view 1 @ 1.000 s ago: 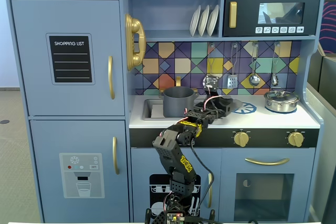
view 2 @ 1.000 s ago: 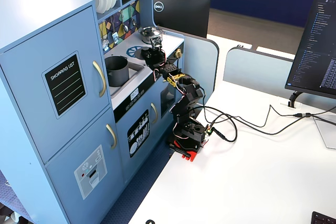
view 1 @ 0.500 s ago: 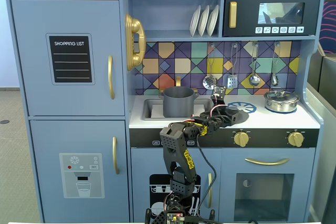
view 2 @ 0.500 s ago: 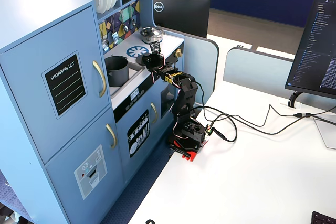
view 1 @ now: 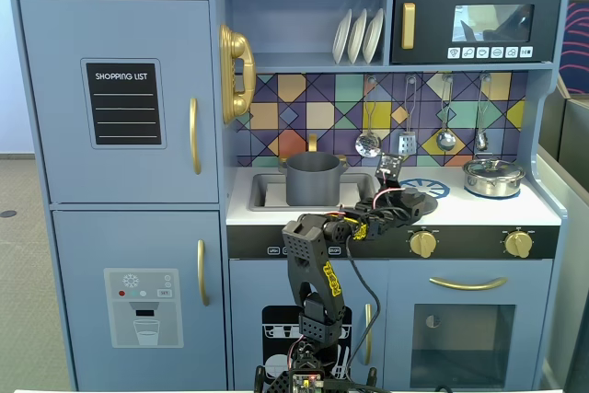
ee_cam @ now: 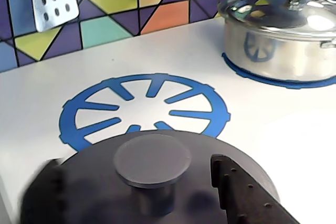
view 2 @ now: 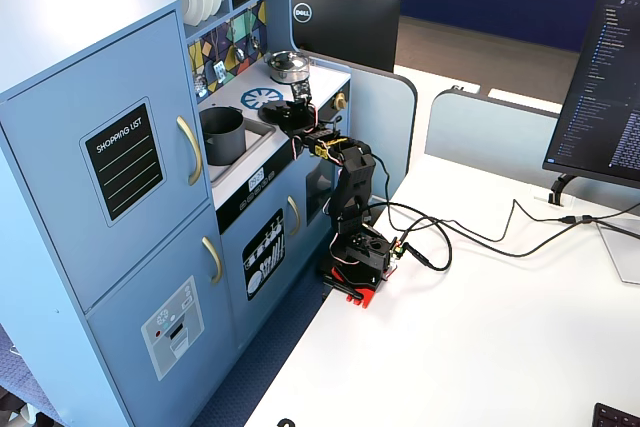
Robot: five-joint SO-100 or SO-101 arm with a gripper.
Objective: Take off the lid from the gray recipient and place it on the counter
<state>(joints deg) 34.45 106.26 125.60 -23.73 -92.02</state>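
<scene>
The dark gray lid (ee_cam: 94,182) lies on the white counter (ee_cam: 278,135), overlapping the near edge of the blue burner print (ee_cam: 144,108). Its round knob (ee_cam: 152,158) stands between my two fingers. My gripper (ee_cam: 135,163) is open: the right finger (ee_cam: 236,182) and the blurred left finger (ee_cam: 52,182) both stand clear of the knob. The gray recipient (view 1: 313,179) stands uncovered in the sink, left of the gripper (view 1: 398,192). The lid (view 1: 419,202) shows as a dark disc on the counter (view 1: 479,209). In the other fixed view the pot (view 2: 222,135) is open-topped and the gripper (view 2: 298,102) is over the counter.
A shiny steel pot with its lid (ee_cam: 278,40) stands on the right burner, close behind the gray lid; it also shows in both fixed views (view 1: 492,177) (view 2: 288,67). Utensils (view 1: 405,140) hang on the tiled back wall. The sink basin (view 1: 267,192) holds the gray pot.
</scene>
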